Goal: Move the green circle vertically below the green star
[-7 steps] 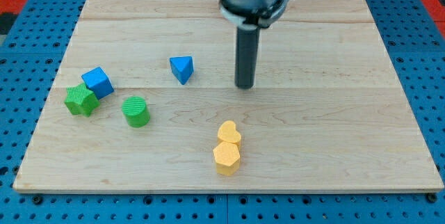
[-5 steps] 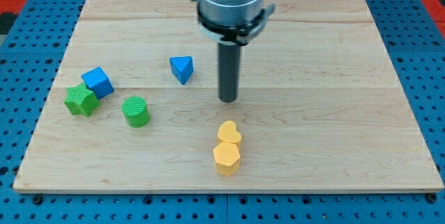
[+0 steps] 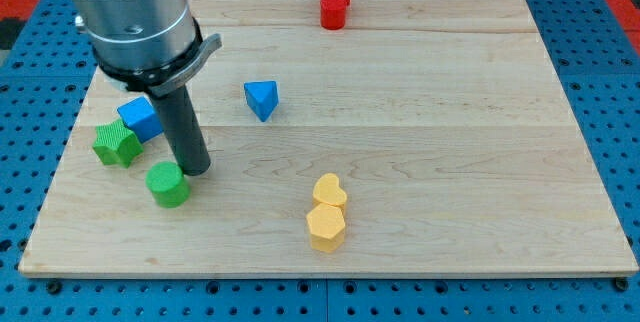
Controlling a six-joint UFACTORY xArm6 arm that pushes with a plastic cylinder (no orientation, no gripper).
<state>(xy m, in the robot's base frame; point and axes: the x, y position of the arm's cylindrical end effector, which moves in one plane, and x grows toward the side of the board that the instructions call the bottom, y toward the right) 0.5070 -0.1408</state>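
Note:
The green circle (image 3: 168,184) sits near the view's lower left of the wooden board (image 3: 450,112). The green star (image 3: 116,144) lies up and to the left of it, touching the blue cube (image 3: 138,118). My tip (image 3: 196,170) stands just right of and slightly above the green circle, touching or almost touching its upper right edge. The rod rises from there to the arm's grey body at the view's top left.
A blue triangle (image 3: 261,99) lies right of the rod. A yellow heart (image 3: 329,192) and a yellow hexagon (image 3: 326,227) touch each other at the lower middle. Two stacked-looking red blocks (image 3: 334,2) sit at the top edge.
My tip has swept left from the board's middle to the green circle. The green circle has shifted down and left. The red blocks are now uncovered.

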